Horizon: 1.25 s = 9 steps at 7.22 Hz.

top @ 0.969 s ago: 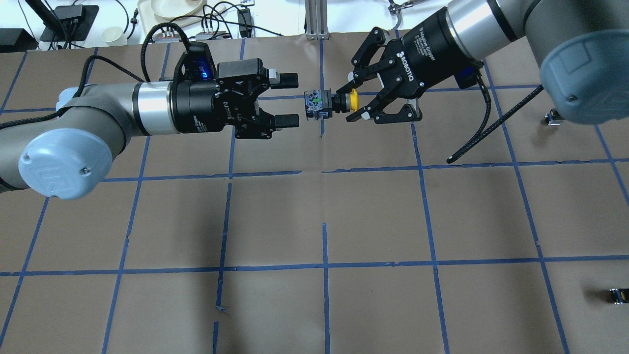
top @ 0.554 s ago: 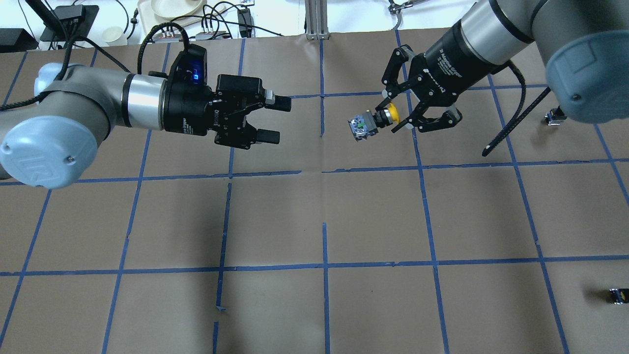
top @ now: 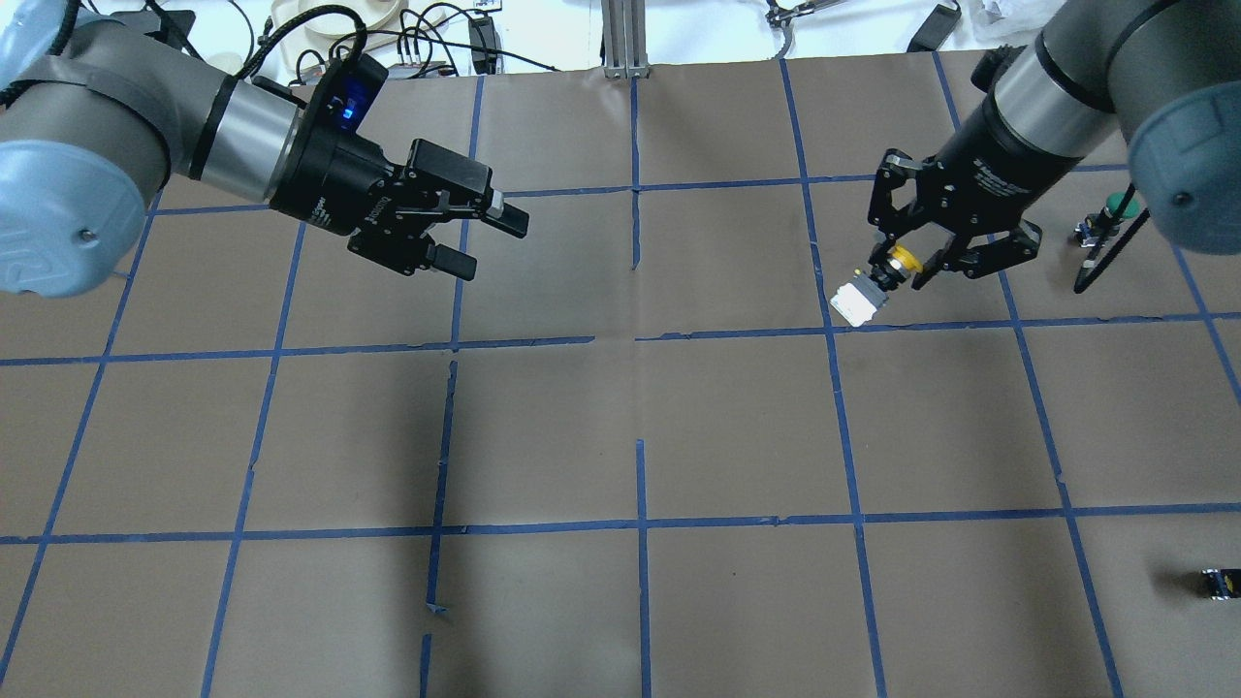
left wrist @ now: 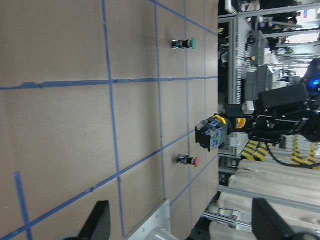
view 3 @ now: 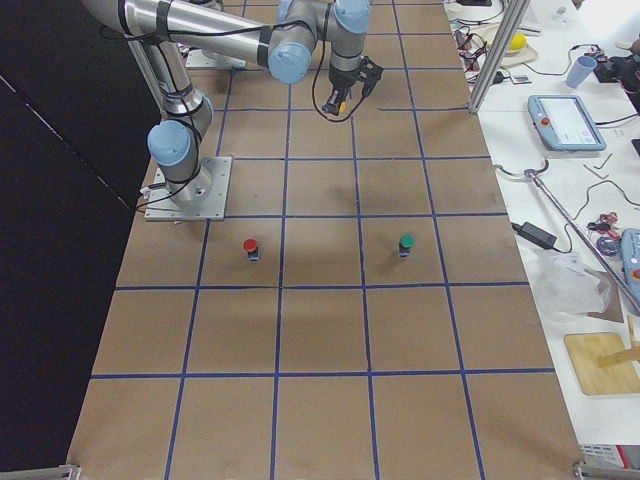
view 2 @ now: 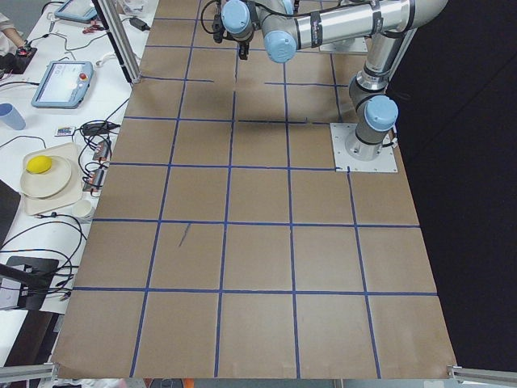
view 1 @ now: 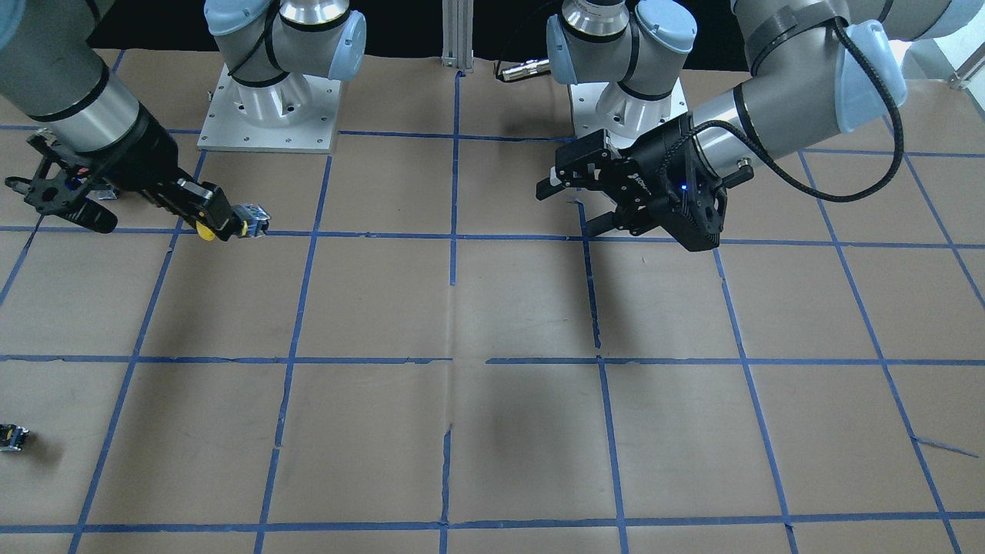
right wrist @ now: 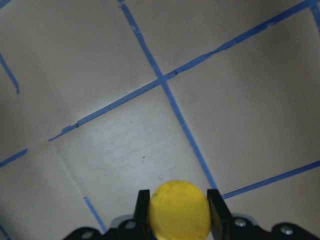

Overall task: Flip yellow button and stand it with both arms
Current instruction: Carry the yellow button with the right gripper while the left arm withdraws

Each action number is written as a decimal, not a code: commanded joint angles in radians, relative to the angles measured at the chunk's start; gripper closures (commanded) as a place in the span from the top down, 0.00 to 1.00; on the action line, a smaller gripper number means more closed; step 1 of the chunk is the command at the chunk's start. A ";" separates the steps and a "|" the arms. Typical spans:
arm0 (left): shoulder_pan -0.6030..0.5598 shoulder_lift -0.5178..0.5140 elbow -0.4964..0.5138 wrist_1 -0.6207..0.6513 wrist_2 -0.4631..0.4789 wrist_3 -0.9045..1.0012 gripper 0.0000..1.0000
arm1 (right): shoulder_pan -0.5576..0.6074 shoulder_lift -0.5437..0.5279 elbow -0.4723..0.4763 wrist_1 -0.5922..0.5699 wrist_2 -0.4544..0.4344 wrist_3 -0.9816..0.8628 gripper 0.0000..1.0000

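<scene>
My right gripper (top: 897,271) is shut on the yellow button (top: 861,299) by the sides of its yellow cap. It holds the button above the brown paper table, tilted, with the pale grey body pointing away from the gripper. The button also shows in the front view (view 1: 248,221), in the left wrist view (left wrist: 216,134), and in the right wrist view as a yellow cap (right wrist: 179,211) between two fingers. My left gripper (top: 482,242) is open and empty, far left of the button, and also shows in the front view (view 1: 573,201).
A green-capped button (view 3: 405,243) stands on the table's right part, also seen in the overhead view (top: 1117,206). A red-capped button (view 3: 250,246) stands nearer the robot's base. Blue tape lines grid the paper. A cluttered side table (top: 339,29) lies beyond the far edge.
The right gripper has carried the yellow button rightward away from the left gripper and tilted it from level to slanting down. The left gripper has drawn back to the left, still open.
</scene>
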 commanded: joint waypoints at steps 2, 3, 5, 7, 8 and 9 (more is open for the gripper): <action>-0.024 -0.008 0.137 0.026 0.339 -0.018 1.00 | -0.241 -0.008 0.163 -0.274 -0.068 -0.486 0.18; -0.063 -0.023 0.173 0.072 0.422 -0.020 1.00 | -0.281 -0.007 0.209 -0.377 -0.069 -0.593 0.18; -0.128 -0.020 0.175 0.060 0.591 -0.196 1.00 | -0.395 -0.005 0.344 -0.616 -0.053 -0.846 0.13; -0.131 -0.013 0.164 0.060 0.591 -0.230 1.00 | -0.429 -0.002 0.455 -0.853 -0.013 -1.015 0.08; -0.131 -0.019 0.168 0.069 0.596 -0.231 1.00 | -0.473 -0.001 0.461 -0.864 0.036 -1.055 0.08; -0.117 -0.017 0.159 0.071 0.594 -0.241 1.00 | -0.513 0.005 0.468 -0.866 0.082 -1.098 0.08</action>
